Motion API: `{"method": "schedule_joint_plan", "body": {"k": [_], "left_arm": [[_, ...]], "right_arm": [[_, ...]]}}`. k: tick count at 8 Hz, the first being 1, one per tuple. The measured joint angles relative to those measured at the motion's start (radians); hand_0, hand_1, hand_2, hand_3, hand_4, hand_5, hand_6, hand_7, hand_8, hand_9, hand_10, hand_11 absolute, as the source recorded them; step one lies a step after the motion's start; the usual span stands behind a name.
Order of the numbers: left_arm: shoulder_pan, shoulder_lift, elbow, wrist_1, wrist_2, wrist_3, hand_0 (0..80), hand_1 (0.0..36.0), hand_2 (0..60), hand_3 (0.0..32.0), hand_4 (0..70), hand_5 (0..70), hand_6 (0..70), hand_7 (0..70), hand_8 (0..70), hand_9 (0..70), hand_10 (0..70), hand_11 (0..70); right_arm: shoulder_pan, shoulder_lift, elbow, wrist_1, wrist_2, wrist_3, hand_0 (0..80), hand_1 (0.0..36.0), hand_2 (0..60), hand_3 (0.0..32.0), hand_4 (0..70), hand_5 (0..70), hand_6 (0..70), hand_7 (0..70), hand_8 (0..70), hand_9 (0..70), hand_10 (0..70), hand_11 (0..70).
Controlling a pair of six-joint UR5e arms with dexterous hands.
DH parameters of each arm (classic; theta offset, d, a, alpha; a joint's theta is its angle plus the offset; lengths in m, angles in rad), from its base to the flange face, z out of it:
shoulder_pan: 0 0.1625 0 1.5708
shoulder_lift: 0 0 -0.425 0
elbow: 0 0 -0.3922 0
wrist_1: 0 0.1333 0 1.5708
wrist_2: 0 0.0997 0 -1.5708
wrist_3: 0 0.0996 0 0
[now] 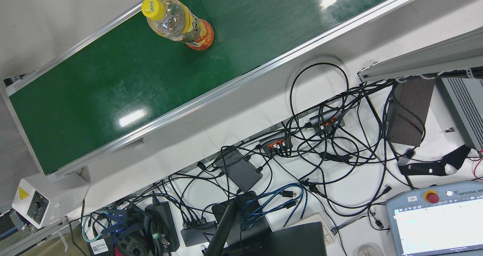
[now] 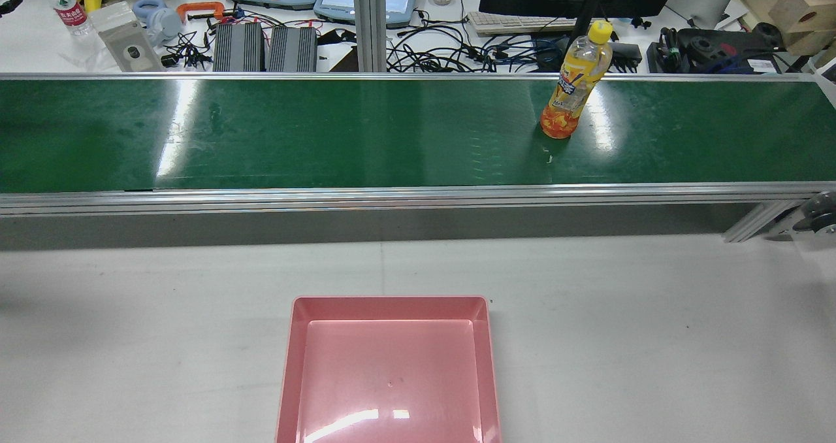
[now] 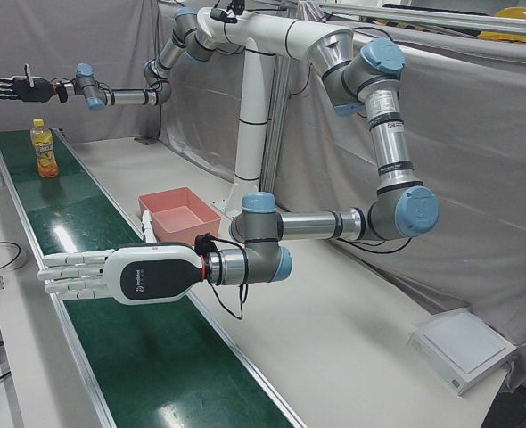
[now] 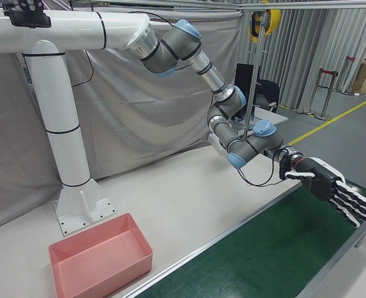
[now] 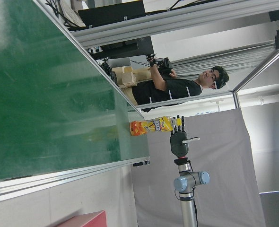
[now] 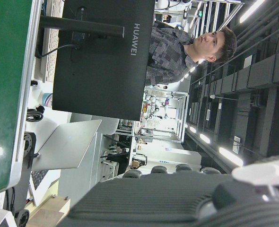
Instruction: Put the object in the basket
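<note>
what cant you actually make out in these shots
- Basket: rear view's bottom edge cuts off its near side.
- Bottle label: too small to read in the rear view; blurred in the front view.
- Right hand: tiny and far in the left-front view.
- Left hand: palm side hidden; only its back shows.

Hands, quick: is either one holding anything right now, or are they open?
Left hand: open, holding nothing.
Right hand: open, holding nothing.
</note>
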Motion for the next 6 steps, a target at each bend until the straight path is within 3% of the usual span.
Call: {"method": "schedule_joint_plan", "body": {"k": [6], "left_arm": [[0.021,0.001,0.007,0.0,0.0,0.008,48.0,11.1,0.0,0.0,0.0,3.6,0.0,0.0,0.0,1.7,5.3,9.5]], "right_arm": [[0.0,0.0,0.0,0.0,0.0,0.0,0.0,0.0,0.0,0.0,0.0,0.0,0.0,0.0,0.0,0.0,0.0,0.0]]}}
